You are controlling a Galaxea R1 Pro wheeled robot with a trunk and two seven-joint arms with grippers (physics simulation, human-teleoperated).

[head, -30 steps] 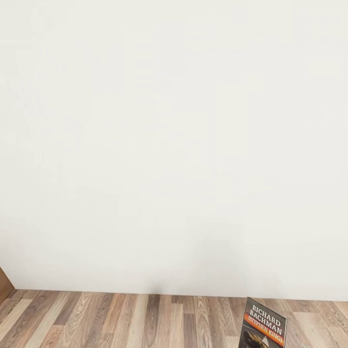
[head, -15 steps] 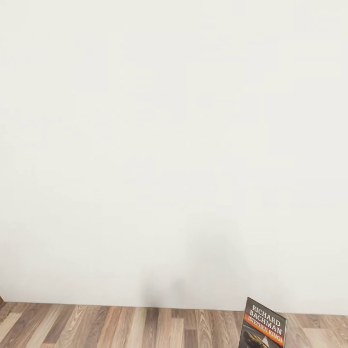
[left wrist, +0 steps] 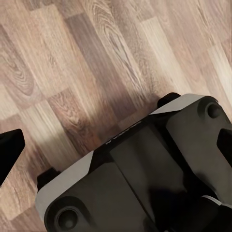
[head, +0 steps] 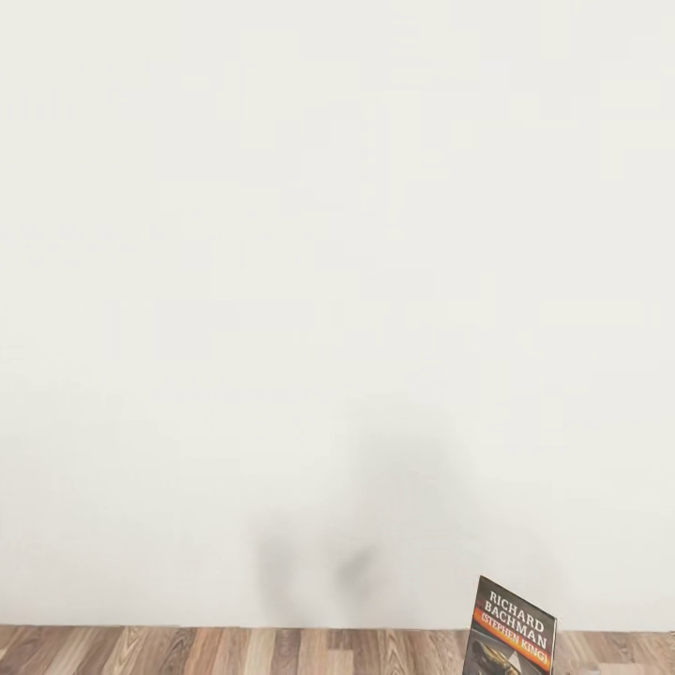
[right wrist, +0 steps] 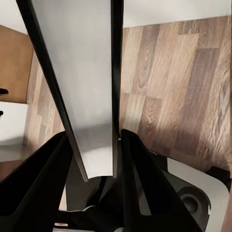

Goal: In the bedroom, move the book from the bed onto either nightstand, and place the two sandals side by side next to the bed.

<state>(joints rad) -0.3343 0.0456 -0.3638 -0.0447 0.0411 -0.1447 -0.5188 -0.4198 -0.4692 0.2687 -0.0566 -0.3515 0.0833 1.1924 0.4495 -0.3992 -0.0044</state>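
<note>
Facing a blank white wall (head: pixel 337 281) across most of the head view, with only a thin strip of wood-plank floor (head: pixel 234 652) running along the near edge.

Rising at the near right of that view: the book (head: pixel 511 626), held up off any surface, cover turned toward the camera, long axis standing close to upright and leaning slightly, title lettering reading right way up. Sitting pinched edge-on in the right gripper (right wrist: pixel 94 166), jaws narrow and clamped on the lower end, pages and cover running straight away from the fingers (right wrist: pixel 140 179) over the floor.

Probably handling as a thick, stiff hardcover: rigid, likely to keep its shape if carried flat by one end, with a smooth cover likely to slip under a loose pinch. Best gripped across the closed covers, close to the spine, as looks to be the case here, though not certain.

Pointing the left gripper (left wrist: pixel 116 145) down at the floor above the robot's dark base (left wrist: pixel 145 183), fingertips sitting at opposite edges of that view, jaws wide and holding nothing.
</note>
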